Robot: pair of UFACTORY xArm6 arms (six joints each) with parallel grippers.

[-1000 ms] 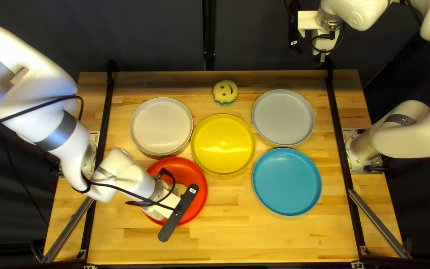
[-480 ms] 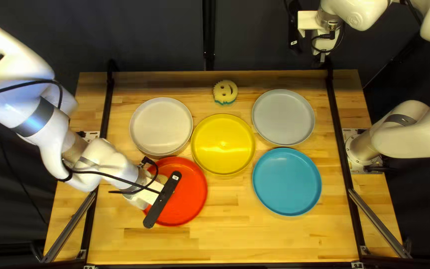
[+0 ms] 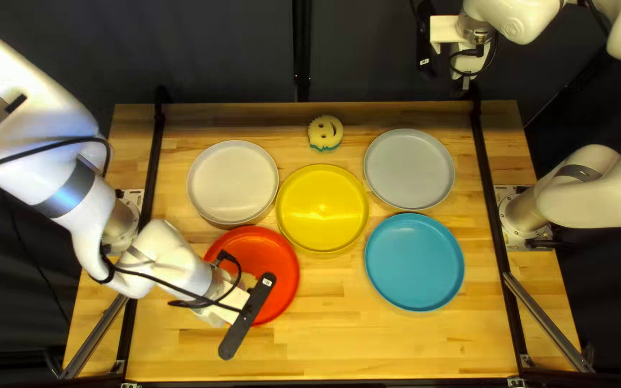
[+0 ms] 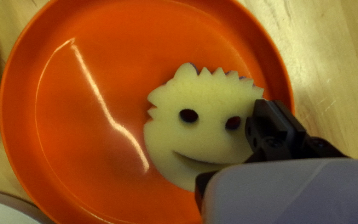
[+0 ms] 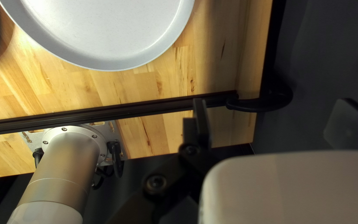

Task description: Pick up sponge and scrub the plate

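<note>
From where I'm standing, the left gripper (image 3: 233, 305) is down over the red plate (image 3: 284, 251), reaching in from the counter's (image 3: 397, 345) left edge. Its wrist view shows the two black fingers (image 4: 266, 118) drawn close together, clamped on the rim of the cream sponge (image 4: 206, 137). Just where they bite is hidden by the fingers themselves. The rest of the sponge spreads out to one side of the gripper, smiling face up, with the cut eyes in full sight, the mouth partly hidden by the gripper, and a sliver of blue under its spiky hair. It sits inside the plate, off centre, over toward the counter's left edge.

The right gripper (image 3: 466, 80) hangs up by the counter's far edge, near the far right corner, well apart from the sponge. Its fingers stand wide apart.

As for the other dishes, the white plate (image 3: 233, 182) is close beside the red one, toward the far left corner, and the yellow plate (image 3: 323, 208) sits to the right of both. Farther right are the grey plate (image 3: 409, 169) and, nearer the near edge, the blue plate (image 3: 414, 262). A second sponge (image 3: 325, 131), another grinning face, lies near the middle of the far edge, beyond the yellow plate.
</note>
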